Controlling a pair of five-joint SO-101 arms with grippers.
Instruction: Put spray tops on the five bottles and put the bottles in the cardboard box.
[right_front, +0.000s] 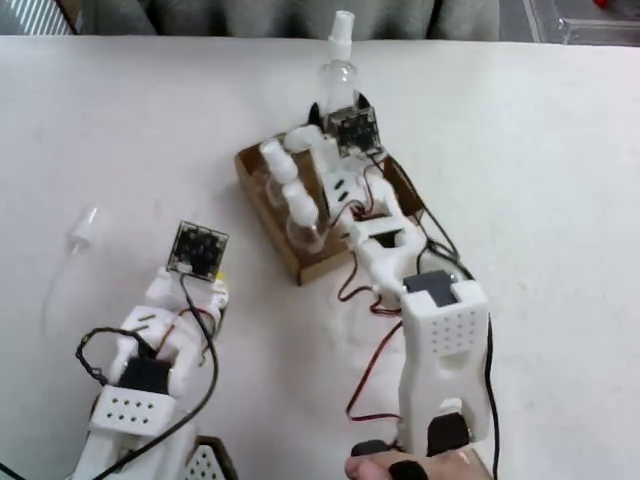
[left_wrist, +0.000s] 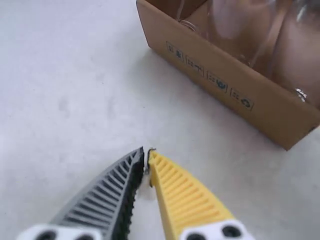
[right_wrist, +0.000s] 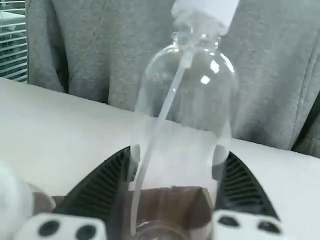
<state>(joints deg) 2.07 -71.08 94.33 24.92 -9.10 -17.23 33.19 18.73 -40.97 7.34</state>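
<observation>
Gripped capped bottle (right_wrist: 185, 100) upright in right gripper (right_wrist: 177, 155), at far end of cardboard box (right_front: 300, 262). Saw more capped bottles (right_front: 290, 195) standing inside box. Found left gripper (left_wrist: 146, 155) pinched closed on nothing, a short way from box's side wall. Spotted loose spray top (right_front: 82, 232) on table (right_front: 520, 150), well apart from box.
</observation>
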